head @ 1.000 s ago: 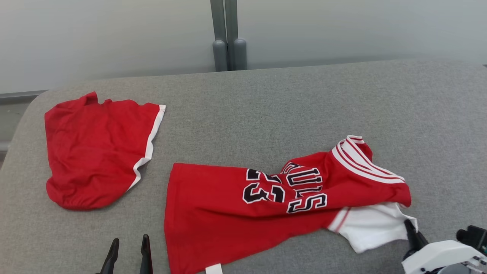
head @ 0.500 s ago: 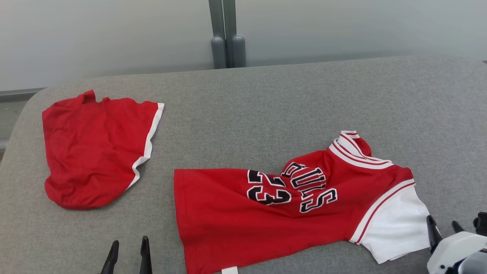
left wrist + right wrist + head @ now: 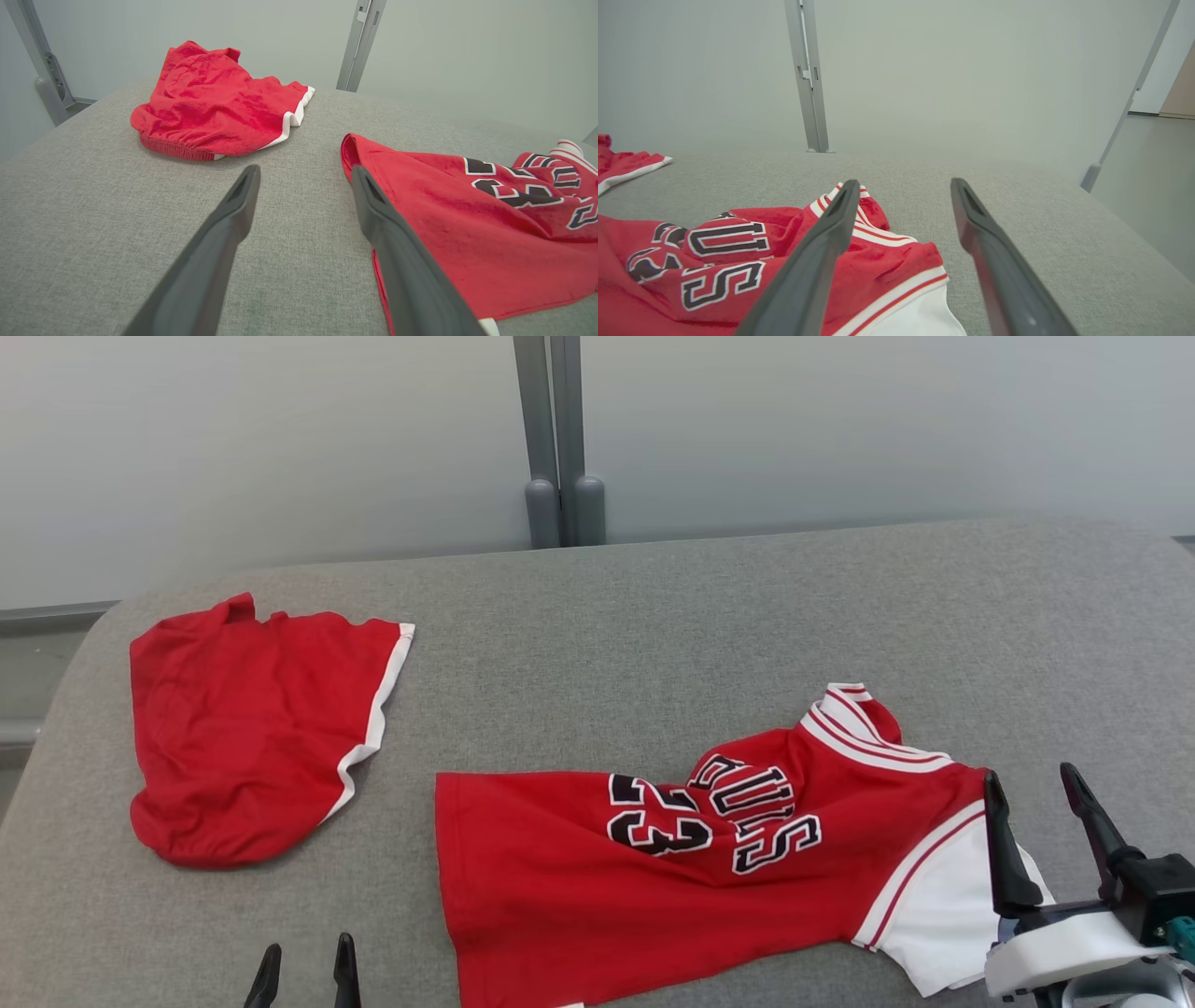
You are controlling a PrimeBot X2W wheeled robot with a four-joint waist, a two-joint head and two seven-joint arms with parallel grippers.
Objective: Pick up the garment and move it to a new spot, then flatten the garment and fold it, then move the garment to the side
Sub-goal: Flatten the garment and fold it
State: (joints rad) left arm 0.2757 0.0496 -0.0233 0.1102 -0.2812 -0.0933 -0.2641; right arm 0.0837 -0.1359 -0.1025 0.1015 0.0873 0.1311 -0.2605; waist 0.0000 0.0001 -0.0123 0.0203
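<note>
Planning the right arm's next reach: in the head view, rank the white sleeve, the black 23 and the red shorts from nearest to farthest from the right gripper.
1. The white sleeve, just beside the right gripper, at the right.
2. The black 23, in the middle, farther left.
3. The red shorts, at the far left of the table.

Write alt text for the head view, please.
A red jersey lies rumpled on a grey surface, the open right gripper by its white sleeve. Red shorts lie to the left; the open left gripper shows at the bottom edge.
</note>
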